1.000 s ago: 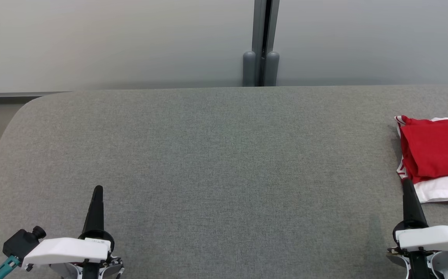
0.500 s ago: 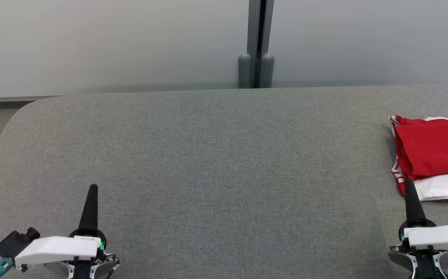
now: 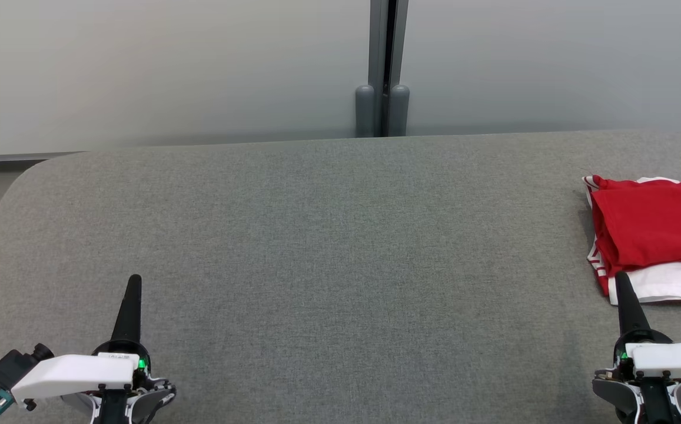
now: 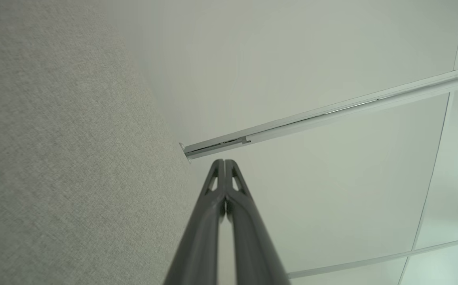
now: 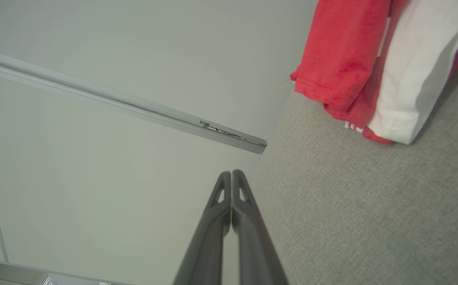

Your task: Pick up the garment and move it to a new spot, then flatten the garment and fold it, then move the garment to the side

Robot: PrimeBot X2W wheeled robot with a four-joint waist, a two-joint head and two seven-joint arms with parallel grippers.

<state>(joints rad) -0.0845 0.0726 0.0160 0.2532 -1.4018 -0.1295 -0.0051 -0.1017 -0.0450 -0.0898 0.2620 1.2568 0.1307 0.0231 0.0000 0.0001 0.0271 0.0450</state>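
The garment (image 3: 652, 232) lies at the far right of the grey table (image 3: 328, 235), partly cut off by the edge of the head view. It looks folded into a flat stack, with a red layer on top and a white layer showing along the near edge. In the right wrist view the garment (image 5: 345, 59) shows a stitched red hem, a soft rounded white fold and a bit of red-and-white trim at the corner.

Both claws are clenched tight, fingers pressed together, and hold nothing. The left claw (image 3: 133, 285) hovers over bare table at the lower left, well apart from the cloth. In its own view the left claw (image 4: 225, 164) points past the table edge at the wall. The right claw (image 3: 621, 281) sits just beside the garment's near left corner. The right wrist view shows the right claw (image 5: 232, 176) apart from the cloth.

The garment is probably light, limp knit with no stiffness. It would sag and unfold if lifted by one layer, and the layers may slide on each other. A pinch should take the whole stack at the near left corner, or both near corners together. The rough table fabric probably grips the cloth, so lifting suits it better than dragging.
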